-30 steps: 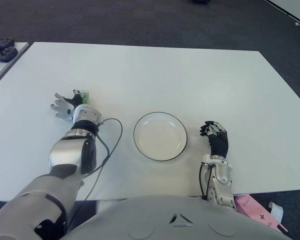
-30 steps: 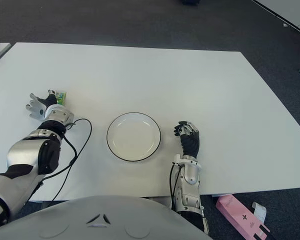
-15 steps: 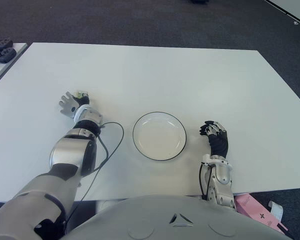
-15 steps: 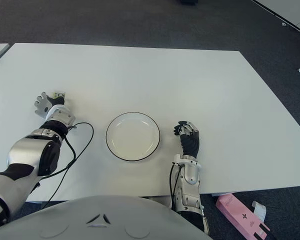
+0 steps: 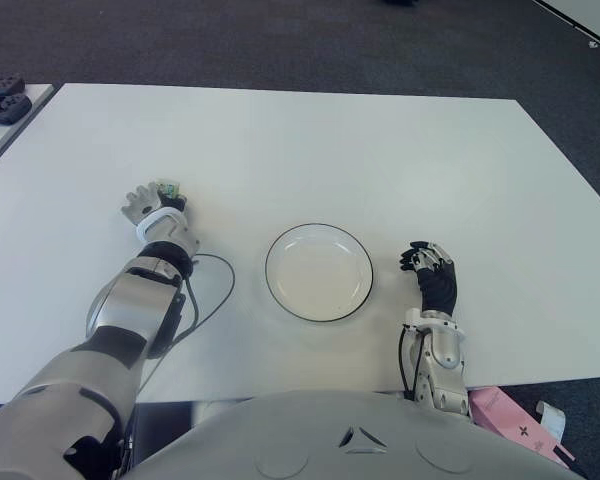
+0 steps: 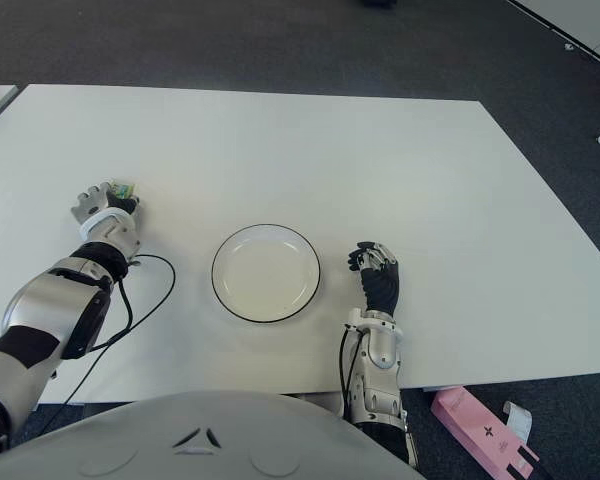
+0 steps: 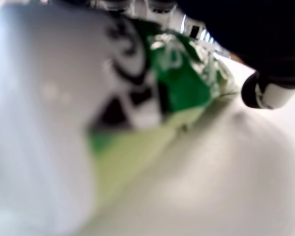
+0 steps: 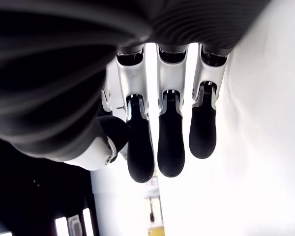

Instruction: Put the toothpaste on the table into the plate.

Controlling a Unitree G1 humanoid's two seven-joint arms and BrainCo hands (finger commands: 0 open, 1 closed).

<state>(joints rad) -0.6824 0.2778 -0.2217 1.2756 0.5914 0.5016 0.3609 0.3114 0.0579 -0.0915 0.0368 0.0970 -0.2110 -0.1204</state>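
My left hand (image 5: 148,207) has turned over and drawn in since a second ago. Then it lay spread, palm open, beside the green-and-white toothpaste tube (image 5: 169,187); now its fingers (image 6: 92,199) are spread wider at the tube. The wrist view is filled by the tube's green print (image 7: 177,73), pressed close against the palm, one dark fingertip (image 7: 270,91) just past its end.

The tube is still low against the white desk (image 5: 310,140), not lifted. Whether the grasp is made yet, or firm, I cannot tell.

The black-rimmed white round plate (image 5: 365,262) sits well apart from those fingers, unfilled.

My right hand (image 5: 432,275) stays beside the plate, on its right, fingers half-curled, holding nothing.

Next: make sure of the grasp, lift, carry across to the plate.
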